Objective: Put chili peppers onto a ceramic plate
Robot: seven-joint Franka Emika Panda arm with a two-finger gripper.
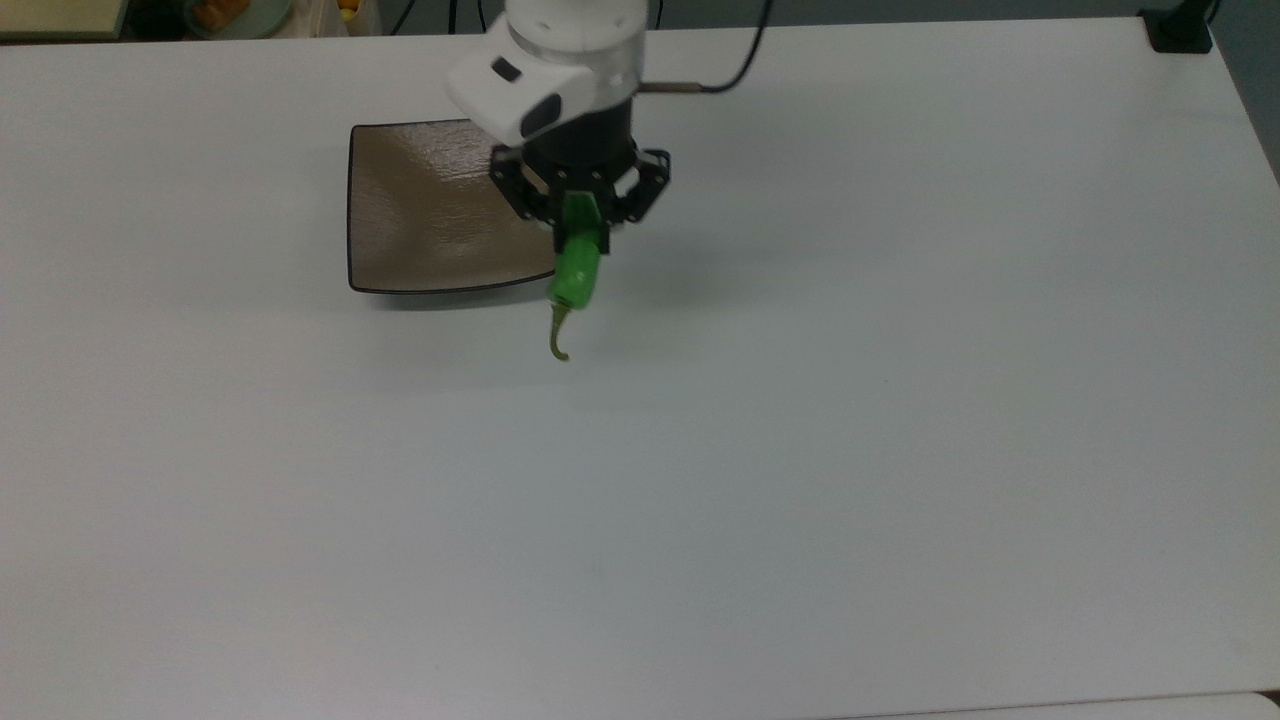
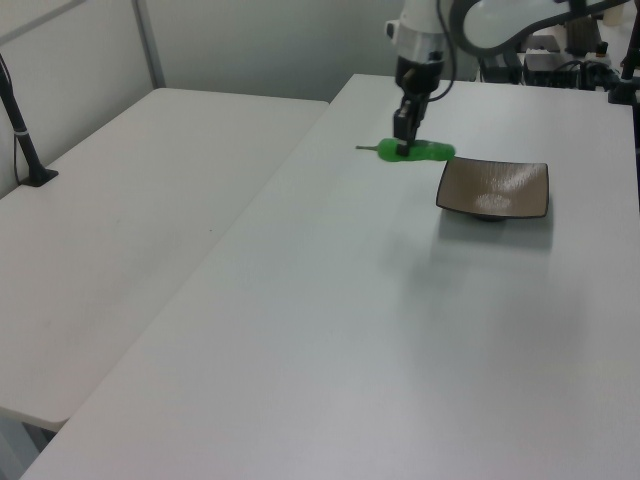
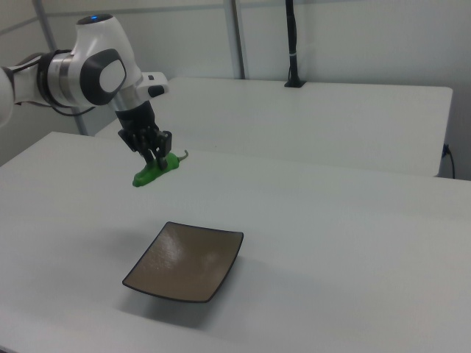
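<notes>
The gripper (image 1: 578, 228) is clamped on the chili pepper (image 1: 575, 272), its two fingers closed across the green body near its middle, so that both the tip and the curved stem (image 1: 558, 335) end stick out beyond the grip. Holding it crosswise like this keeps the long pepper roughly level in the left view (image 2: 412, 152) and the right view (image 3: 154, 171), which should let it go down flat rather than on end. The pepper hangs in the air, well clear of the white bench (image 1: 800, 450); in the top view the gripper sits over the right edge of the ceramic plate (image 1: 430, 215), while the stem end reaches past the plate's lower right corner. In the right view the pepper is raised above and behind the plate (image 3: 184, 261), which is bare and lies flat on the bench. Judging from this, the carry is nearly done but the pepper is not yet centred: a release here could leave it across the upturned rim, so a short move further over the plate's middle, then a descent, seems needed before letting go.
</notes>
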